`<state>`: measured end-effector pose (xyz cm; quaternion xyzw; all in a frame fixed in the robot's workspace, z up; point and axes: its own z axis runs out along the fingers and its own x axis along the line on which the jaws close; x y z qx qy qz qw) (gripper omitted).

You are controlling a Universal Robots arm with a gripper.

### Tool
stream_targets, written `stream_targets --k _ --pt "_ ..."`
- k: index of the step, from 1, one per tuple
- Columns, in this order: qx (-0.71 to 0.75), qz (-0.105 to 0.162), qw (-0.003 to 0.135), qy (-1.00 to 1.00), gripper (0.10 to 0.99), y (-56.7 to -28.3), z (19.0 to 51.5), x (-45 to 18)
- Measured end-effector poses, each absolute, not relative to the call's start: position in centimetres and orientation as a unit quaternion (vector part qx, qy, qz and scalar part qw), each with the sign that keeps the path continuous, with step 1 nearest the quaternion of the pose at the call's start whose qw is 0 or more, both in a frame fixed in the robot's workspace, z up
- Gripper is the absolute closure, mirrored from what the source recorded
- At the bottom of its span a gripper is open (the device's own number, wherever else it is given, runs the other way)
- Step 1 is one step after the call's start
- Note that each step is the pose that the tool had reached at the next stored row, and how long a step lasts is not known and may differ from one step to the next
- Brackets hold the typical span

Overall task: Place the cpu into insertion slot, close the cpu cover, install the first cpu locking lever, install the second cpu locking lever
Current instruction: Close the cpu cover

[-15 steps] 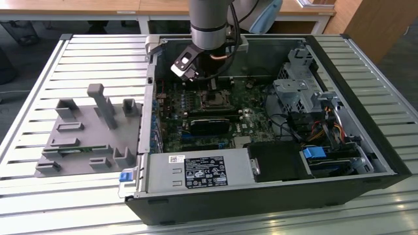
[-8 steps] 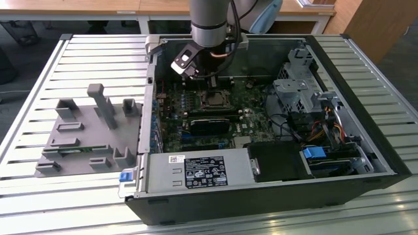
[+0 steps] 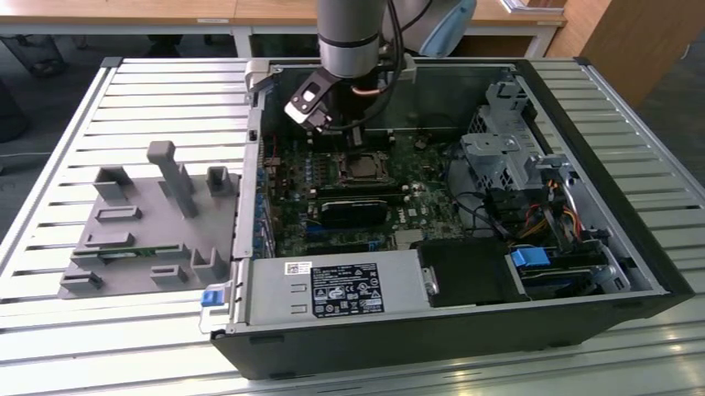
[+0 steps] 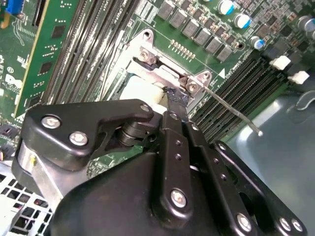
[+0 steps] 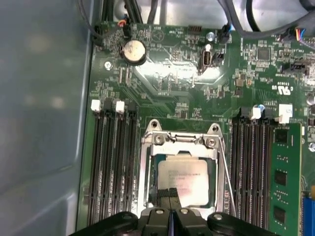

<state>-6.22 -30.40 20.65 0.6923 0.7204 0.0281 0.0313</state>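
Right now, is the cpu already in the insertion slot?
Yes, the first wrist view shows the cpu lying inside the silver-framed insertion slot.

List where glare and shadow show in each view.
Exterior view: the slatted table glares pale, the computer case is darker inside. First wrist view: a bright sheen lies on the green board near the cpu. Second wrist view: the gripper is a dark mass, the cpu cover glinting beyond it.

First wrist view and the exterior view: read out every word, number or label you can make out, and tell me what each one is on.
Nothing reads clearly enough to quote.
cpu: faint lines of print on its metal face, too blurred.
green circuit board: small white markings, too small.
power supply label: white text and symbols on black, too small.
white sticker: dark print, too small.
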Motion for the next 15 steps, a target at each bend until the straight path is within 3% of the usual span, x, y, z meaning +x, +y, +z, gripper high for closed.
stream_targets --k 15 --pt "0.692 0.028 0.031 0.72 0.98 -30.7 19.95 -6.42"
